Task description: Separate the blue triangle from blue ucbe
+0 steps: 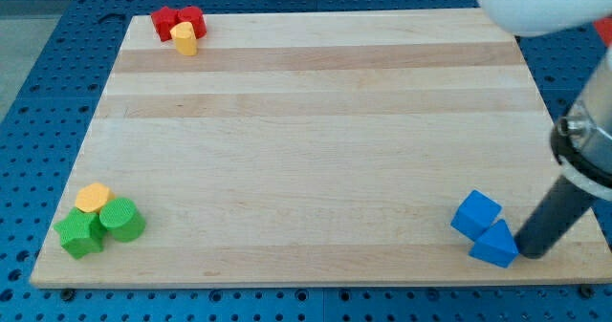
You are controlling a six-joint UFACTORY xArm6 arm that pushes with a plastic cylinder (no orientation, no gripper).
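Note:
The blue cube (475, 213) and the blue triangle (495, 245) sit touching each other near the board's bottom right corner, the triangle below and to the right of the cube. My tip (529, 254) rests on the board right against the triangle's right side. The dark rod rises up to the right toward the arm.
A red block (179, 20) with a yellow block (185, 39) against it sits at the top left corner. A yellow block (93, 198), a green cylinder (121, 219) and another green block (80, 234) cluster at the bottom left. The wooden board's bottom edge (306, 276) is close below the blue blocks.

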